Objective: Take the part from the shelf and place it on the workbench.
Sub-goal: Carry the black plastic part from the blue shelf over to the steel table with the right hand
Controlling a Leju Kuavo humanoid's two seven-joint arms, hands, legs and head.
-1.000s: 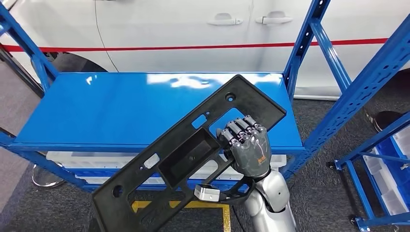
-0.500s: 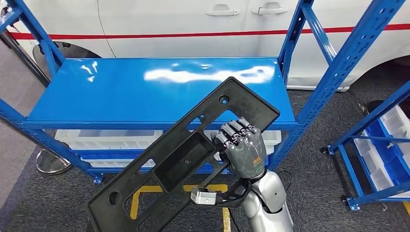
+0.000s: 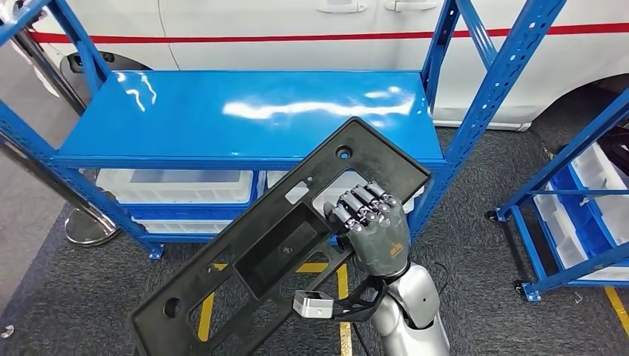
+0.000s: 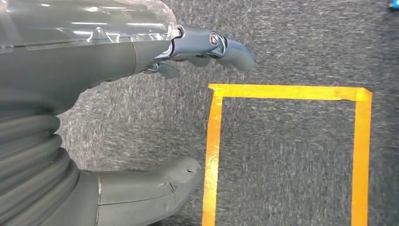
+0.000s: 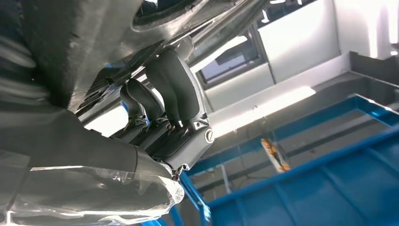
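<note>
The part (image 3: 274, 252) is a long black plastic panel with cut-outs and a rectangular recess. It hangs tilted in the air in front of the blue shelf (image 3: 222, 119), clear of its top board. My right hand (image 3: 374, 233) grips it from below through an opening near its upper end, fingers hooked over the edge. The right wrist view shows those fingers (image 5: 174, 99) curled against the dark underside of the part (image 5: 70, 47). My left hand (image 4: 94, 61) hangs over grey carpet, fingers (image 4: 226, 47) and thumb (image 4: 155, 183) apart, holding nothing.
A white car (image 3: 297, 18) stands behind the shelf. White bins (image 3: 178, 185) sit on the shelf's lower level. A second blue rack (image 3: 578, 185) with bins stands at the right. Yellow tape (image 3: 341, 282) marks the carpet; a round metal base (image 3: 93, 226) lies at the left.
The whole picture has shifted: the shelf now lies further off and more floor shows, so the camera has drawn back. The part stays in my right hand, still clear of the shelf board.
</note>
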